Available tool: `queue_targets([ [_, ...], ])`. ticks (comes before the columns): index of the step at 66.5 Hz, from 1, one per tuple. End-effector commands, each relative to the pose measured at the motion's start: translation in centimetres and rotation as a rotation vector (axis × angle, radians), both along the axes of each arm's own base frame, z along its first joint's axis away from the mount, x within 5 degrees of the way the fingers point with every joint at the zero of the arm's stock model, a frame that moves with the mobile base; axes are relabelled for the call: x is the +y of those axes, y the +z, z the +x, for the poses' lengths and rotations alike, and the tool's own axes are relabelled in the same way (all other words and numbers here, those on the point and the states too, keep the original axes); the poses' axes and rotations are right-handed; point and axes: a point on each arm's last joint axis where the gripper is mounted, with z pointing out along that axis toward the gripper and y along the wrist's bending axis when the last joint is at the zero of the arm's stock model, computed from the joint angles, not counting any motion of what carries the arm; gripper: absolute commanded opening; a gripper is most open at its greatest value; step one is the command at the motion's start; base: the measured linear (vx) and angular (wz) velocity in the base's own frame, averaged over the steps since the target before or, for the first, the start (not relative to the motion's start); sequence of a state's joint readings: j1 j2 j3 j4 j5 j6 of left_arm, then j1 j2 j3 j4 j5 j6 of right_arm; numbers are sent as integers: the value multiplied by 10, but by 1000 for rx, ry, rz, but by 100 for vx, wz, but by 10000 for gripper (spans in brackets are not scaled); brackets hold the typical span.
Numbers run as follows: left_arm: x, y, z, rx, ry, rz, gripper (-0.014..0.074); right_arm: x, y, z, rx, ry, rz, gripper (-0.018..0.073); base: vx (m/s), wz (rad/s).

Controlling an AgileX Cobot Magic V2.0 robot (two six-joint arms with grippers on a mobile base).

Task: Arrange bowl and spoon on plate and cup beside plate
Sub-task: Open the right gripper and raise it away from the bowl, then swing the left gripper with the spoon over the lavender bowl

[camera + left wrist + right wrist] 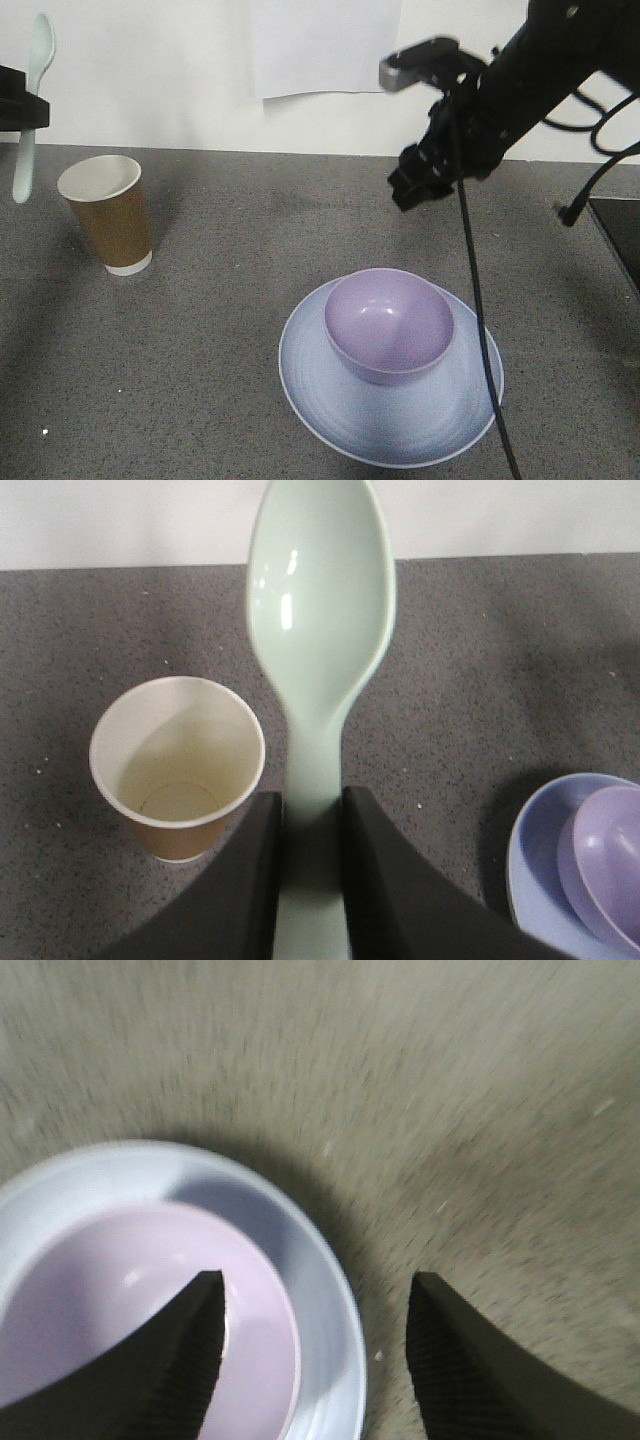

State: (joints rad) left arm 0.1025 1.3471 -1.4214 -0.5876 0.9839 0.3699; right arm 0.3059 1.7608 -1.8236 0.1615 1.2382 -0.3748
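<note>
My left gripper (311,805) is shut on the flat handle of the mint-green spoon (320,600), which it holds in the air with the scoop pointing up. In the front view the spoon (40,50) hangs at the far left, above and left of the brown paper cup (108,215), which stands upright on the table. The lavender bowl (390,325) sits on the pale blue plate (440,420) at front centre. My right gripper (316,1282) is open and holds nothing. It hovers over the plate's (100,1165) right rim and the bowl (130,1300).
The grey speckled tabletop (230,330) runs back to a white wall. A black cable (478,300) hangs from the right arm across the plate's right side. A dark object (620,240) sits at the right edge.
</note>
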Motion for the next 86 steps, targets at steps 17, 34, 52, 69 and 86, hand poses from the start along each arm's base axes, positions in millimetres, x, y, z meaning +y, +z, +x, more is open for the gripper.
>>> queue_targets([
  [17,-11,19,-12,-60,-62,-47,-6,-41,159,-128,-517,-18,180,0,0,0],
  [34,-56,18,-12,-97,-286,-96,-6,-92,170,-256,-749,-118,193,-6,0,0],
  [52,-106,-2,-8,-22,-457,-93,-8,-133,87,-349,-927,-308,308,-6,0,0],
  [69,-143,-32,-8,92,-520,72,-8,-139,13,-367,-1009,-345,405,-6,0,0],
  [86,-189,-51,-17,125,-635,83,-8,-132,-12,-347,-910,-356,384,-6,0,0],
])
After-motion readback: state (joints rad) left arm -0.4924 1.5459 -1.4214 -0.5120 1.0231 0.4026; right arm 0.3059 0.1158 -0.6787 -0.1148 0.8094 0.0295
